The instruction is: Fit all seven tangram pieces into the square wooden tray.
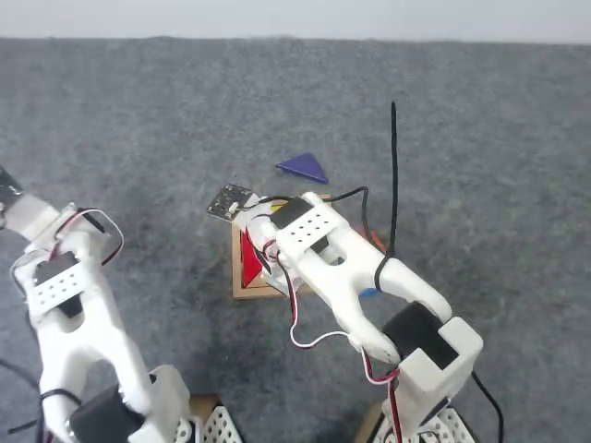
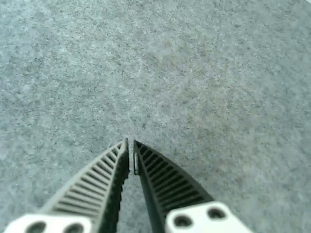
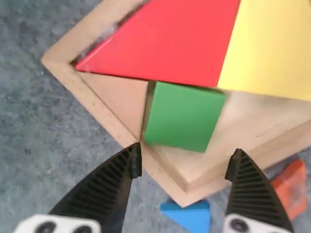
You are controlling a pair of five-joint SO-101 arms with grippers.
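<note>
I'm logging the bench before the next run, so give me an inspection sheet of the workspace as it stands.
Surface: grey felt-like mat covering the table.
Job's things: wooden tray holds a red triangle, yellow triangle and green square. A blue triangle and orange piece lie just outside it. A purple triangle lies farther off on the mat.
Clutter: nothing seen.
Grippers: left gripper shut, over the mat. Right gripper open, above the tray's corner by the green square.
Cables: wires run along the right arm. A black cable stands up beside it.
Surroundings: pale wall strip beyond the mat.
</note>
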